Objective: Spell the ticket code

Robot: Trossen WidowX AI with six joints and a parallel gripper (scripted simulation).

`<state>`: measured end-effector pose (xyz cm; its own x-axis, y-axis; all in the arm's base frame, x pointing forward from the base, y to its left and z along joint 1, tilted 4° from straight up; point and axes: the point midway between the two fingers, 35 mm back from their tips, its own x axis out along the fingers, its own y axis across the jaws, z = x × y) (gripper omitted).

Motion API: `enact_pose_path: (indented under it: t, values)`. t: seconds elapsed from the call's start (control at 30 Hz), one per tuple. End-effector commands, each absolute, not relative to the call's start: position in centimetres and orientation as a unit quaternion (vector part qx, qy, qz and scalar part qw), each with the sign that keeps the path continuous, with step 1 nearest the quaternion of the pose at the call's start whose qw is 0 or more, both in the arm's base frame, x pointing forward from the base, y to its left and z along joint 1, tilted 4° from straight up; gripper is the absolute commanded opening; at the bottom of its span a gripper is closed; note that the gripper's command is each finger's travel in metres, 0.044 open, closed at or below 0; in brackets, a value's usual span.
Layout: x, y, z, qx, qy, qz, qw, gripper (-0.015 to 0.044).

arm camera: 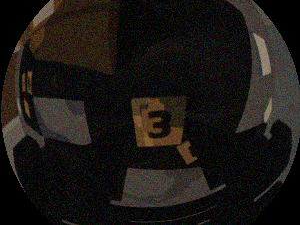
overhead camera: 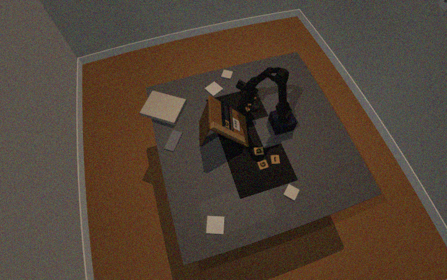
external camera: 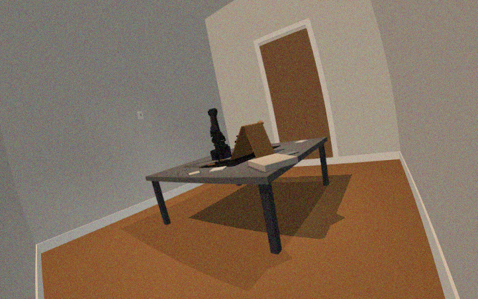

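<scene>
My gripper [overhead camera: 251, 101] [arm camera: 159, 123] is shut on the tile marked 3 [arm camera: 159, 123], low over the dark mat at the board's far end. A second tile [arm camera: 187, 152] lies beside it, partly covered. The wooden board [overhead camera: 215, 110] [external camera: 259, 141] leans like a tent. Its dark rail [overhead camera: 225, 110] holds one tile [overhead camera: 226, 124] near the lower end in the top view; its character is hard to read. The ticket [overhead camera: 236, 124] is on the board, its print too small to read. Tiles marked D [overhead camera: 259, 151], G [overhead camera: 262, 164] and apparently I [overhead camera: 275, 158] lie on the mat's near part.
The counter [overhead camera: 194, 197] [external camera: 211, 178] carries a thick pale box [overhead camera: 164, 106] [external camera: 273, 162], a flat grey strip [overhead camera: 173, 140] and several pale square cards, including one [overhead camera: 213, 88] beyond the board and one [overhead camera: 291, 192] beside the mat [overhead camera: 250, 184]. The arm's base [overhead camera: 282, 121] stands right of the board.
</scene>
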<state>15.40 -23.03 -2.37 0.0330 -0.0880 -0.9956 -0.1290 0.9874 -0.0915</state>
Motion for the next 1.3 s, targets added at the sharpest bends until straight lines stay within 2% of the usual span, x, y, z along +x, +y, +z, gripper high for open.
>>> enact_pose_path:
  t: [0.0,1.27]
  values:
    - [15.4,-23.0,-2.1,-0.078,0.696,0.01,0.714,0.0]
    - [15.7,-22.7,-0.7,-0.076,0.689,0.007,0.721,0.0]
